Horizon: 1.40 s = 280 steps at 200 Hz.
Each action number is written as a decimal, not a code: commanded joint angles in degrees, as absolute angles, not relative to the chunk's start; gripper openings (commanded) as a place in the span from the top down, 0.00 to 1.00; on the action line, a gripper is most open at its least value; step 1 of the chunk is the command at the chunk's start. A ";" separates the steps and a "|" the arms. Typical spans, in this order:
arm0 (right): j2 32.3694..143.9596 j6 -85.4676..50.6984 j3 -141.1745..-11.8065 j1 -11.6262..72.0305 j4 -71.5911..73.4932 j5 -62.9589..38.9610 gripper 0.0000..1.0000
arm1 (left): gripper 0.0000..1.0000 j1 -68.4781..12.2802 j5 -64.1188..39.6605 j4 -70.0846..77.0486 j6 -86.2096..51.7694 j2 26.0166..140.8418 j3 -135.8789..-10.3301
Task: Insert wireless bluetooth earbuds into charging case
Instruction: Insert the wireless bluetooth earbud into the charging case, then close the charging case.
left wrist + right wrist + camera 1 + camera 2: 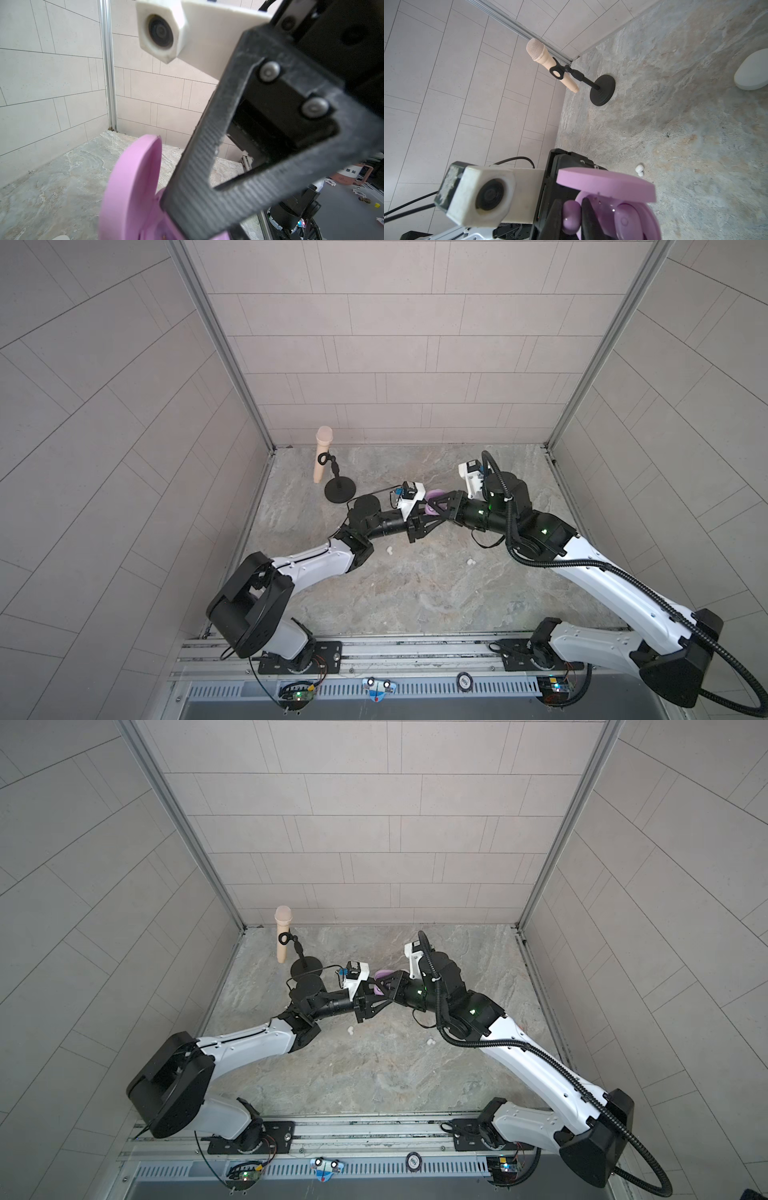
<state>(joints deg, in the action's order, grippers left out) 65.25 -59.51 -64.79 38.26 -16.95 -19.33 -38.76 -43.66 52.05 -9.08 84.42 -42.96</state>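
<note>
Right gripper [572,227] from 3 o'clock is pinching a lilac earbud [571,214], left gripper [432,521] from 9 clamps the lilac case [604,185].

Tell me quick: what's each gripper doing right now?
Left gripper: closed, holding the open lilac pebble-shaped plastic charging case.
Right gripper: closed on a small lilac rounded plastic earbud.

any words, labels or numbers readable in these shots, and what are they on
Salmon-pink mug-like container beyond the table, in the left wrist view: two dark Chinese characters, too blurred to read with certainty.
Round black-and-white badge at the front edge, in both top views: short lettering, too small to read.
No other text is visible.
</note>
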 commanded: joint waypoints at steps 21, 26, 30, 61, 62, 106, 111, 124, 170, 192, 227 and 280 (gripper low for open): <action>64.69 -61.16 -63.92 38.72 -16.11 -19.51 0.90 | 0.80 -39.02 -43.95 53.39 -8.09 82.49 -44.65; 64.61 -61.14 -63.89 38.76 -16.17 -19.51 0.90 | 0.80 -38.98 -43.98 53.42 -8.09 82.40 -44.72; 64.61 -61.18 -63.69 38.80 -16.32 -19.51 0.89 | 0.80 -39.02 -43.95 53.44 -8.12 82.36 -44.74; 64.09 -60.88 -63.19 38.94 -17.99 -19.09 0.80 | 0.80 -39.02 -43.68 53.45 -8.00 82.16 -44.74; 64.08 -60.85 -63.19 38.94 -18.09 -19.08 0.79 | 0.80 -39.07 -43.68 53.44 -8.00 82.16 -44.74; 63.47 -59.49 -64.36 38.95 -21.09 -18.33 0.68 | 0.80 -39.02 -43.60 53.06 -7.65 81.86 -44.65; 63.46 -59.50 -64.42 38.94 -21.16 -18.36 0.67 | 0.80 -39.02 -43.64 53.00 -7.60 81.75 -44.65; 63.37 -59.46 -64.59 38.94 -21.97 -18.19 0.65 | 0.80 -39.02 -43.53 52.93 -7.56 81.69 -44.65; 61.91 -56.88 -67.15 38.95 -26.96 -15.15 0.56 | 0.81 -39.01 -43.22 52.76 -7.29 81.45 -44.38; 60.94 -55.02 -68.70 38.94 -28.36 -13.97 0.52 | 0.81 -39.02 -43.40 52.73 -7.38 81.56 -44.30; 60.19 -50.36 -72.85 38.89 -31.95 -11.42 0.48 | 0.80 -39.02 -43.60 51.87 -6.97 81.23 -43.78; 67.62 -42.33 -82.85 33.75 -43.87 -11.47 0.39 | 0.80 -39.02 -44.56 50.91 -7.21 79.59 -41.81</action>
